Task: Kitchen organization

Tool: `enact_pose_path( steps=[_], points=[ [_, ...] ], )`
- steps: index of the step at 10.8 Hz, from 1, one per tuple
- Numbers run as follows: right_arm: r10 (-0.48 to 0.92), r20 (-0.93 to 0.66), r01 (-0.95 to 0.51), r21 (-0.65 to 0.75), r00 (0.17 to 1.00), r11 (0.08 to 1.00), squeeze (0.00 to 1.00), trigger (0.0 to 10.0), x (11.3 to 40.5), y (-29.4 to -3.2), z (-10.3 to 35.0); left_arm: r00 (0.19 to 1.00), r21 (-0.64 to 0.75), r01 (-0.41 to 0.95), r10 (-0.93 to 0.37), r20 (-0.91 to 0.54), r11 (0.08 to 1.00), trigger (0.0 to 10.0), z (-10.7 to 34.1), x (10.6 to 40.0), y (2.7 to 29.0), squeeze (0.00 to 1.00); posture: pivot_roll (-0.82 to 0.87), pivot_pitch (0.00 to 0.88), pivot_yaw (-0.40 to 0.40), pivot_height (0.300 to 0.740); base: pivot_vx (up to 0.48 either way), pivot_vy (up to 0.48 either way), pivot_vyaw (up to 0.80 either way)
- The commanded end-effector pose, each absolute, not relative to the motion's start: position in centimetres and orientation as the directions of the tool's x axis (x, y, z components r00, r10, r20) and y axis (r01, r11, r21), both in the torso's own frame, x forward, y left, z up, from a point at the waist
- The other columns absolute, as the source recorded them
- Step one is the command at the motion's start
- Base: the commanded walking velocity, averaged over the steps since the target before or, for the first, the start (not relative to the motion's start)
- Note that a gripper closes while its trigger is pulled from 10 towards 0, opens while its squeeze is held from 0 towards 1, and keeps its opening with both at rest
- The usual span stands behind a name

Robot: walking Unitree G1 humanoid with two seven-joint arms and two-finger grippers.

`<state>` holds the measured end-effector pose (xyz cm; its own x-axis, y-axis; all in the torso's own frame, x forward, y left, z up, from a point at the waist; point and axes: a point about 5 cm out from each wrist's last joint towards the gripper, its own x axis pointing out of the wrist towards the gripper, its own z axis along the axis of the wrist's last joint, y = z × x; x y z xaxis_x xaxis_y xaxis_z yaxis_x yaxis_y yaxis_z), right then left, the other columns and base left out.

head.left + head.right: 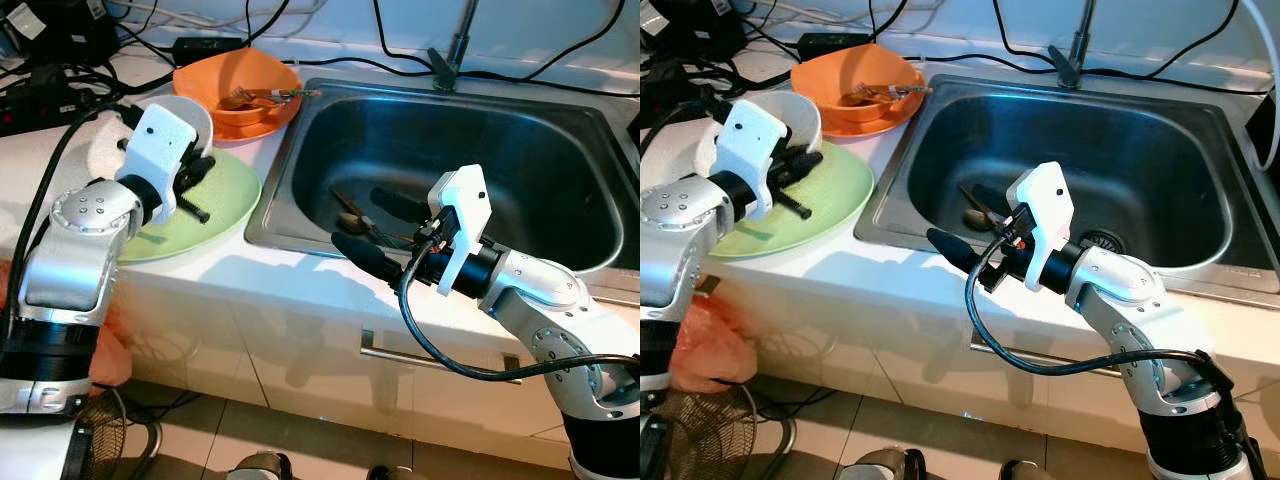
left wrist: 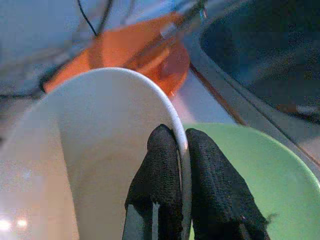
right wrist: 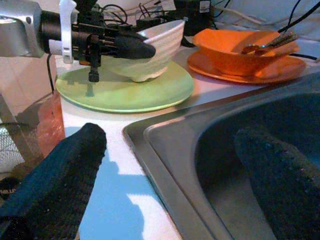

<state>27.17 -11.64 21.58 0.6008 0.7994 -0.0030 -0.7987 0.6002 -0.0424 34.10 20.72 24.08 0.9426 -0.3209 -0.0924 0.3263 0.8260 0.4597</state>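
White bowl (image 3: 150, 50) on green plate (image 1: 215, 200) at left, rim pinched by left gripper (image 2: 181, 150), orange bowl (image 1: 235, 90) upper left holding cutlery, utensils in sink (image 1: 520, 130) partly hidden behind wide-open right gripper (image 1: 385, 235)

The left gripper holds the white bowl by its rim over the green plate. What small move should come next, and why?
Probably lift the white bowl a little off the green plate. The left gripper is already shut on its rim, the bowl sits tilted on the plate, and the right gripper waits open at the sink edge.
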Motion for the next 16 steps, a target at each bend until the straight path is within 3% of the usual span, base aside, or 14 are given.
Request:
enact_pose_path(
  steps=[1, 5, 9, 14, 16],
  points=[
    [0.798, -0.003, -0.797, -0.05, 0.602, 0.601, 0.0, 10.0, 27.2, -11.8, 21.4, 0.95, 0.503, 0.291, -0.31, -0.048, 0.814, 0.0, 24.5, 34.0, 20.7, 0.0, 0.13, 0.112, 0.014, 0.74, 0.0, 0.0, 0.0],
    [0.764, 0.021, -0.763, -0.035, 0.645, 0.645, 0.0, 10.0, 28.1, -12.1, 21.6, 0.906, 0.69, 0.121, -0.364, 0.217, 0.714, 0.0, 25.3, 32.3, 17.6, 0.0, 0.13, 0.11, 0.001, 0.74, 0.0, 0.0, 0.0],
    [0.667, 0.059, -0.669, 0.023, 0.742, 0.743, 0.0, 10.0, 30.0, -13.6, 22.5, 0.769, 0.776, 0.132, -0.558, 0.312, 0.617, 0.0, 24.2, 31.5, 13.5, 0.0, 0.11, 0.109, -0.005, 0.74, 0.0, 0.0, 0.0],
    [0.559, 0.134, -0.571, 0.086, 0.818, 0.816, 0.0, 10.0, 32.0, -15.7, 25.0, 0.614, 0.881, 0.171, -0.747, 0.255, 0.441, 0.0, 21.4, 29.9, 10.6, 0.0, 0.09, 0.117, -0.001, 0.74, 0.0, 0.0, 0.0],
    [0.543, 0.167, -0.562, 0.094, 0.823, 0.822, 0.0, 10.0, 32.3, -16.0, 25.9, 0.63, 0.883, 0.17, -0.737, 0.245, 0.438, 0.0, 20.6, 30.5, 10.5, 0.0, 0.09, 0.116, 0.001, 0.74, 0.0, 0.0, 0.0]
  ],
)
